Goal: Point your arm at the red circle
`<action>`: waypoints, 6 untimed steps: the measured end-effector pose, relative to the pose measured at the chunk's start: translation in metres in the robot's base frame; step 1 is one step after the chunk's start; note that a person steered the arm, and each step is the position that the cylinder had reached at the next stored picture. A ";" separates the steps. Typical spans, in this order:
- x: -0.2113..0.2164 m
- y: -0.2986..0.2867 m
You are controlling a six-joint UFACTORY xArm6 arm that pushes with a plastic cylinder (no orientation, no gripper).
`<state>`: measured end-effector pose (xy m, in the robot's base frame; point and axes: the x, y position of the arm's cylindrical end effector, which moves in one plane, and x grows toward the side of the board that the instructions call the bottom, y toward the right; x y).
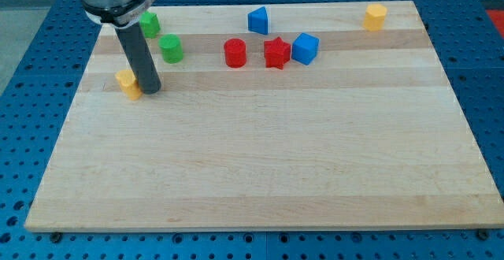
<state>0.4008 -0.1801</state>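
The red circle is a short red cylinder near the top middle of the wooden board. A red star stands just to its right, with a blue cube beside that. My tip rests on the board at the upper left, well to the left of the red circle and a little lower. It stands right beside a yellow block, on that block's right.
Two green blocks stand above and right of my tip. A blue triangular block is at the top middle. A yellow block sits at the top right corner. Blue perforated table surrounds the board.
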 end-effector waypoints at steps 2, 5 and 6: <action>0.000 -0.002; -0.038 0.070; -0.056 0.082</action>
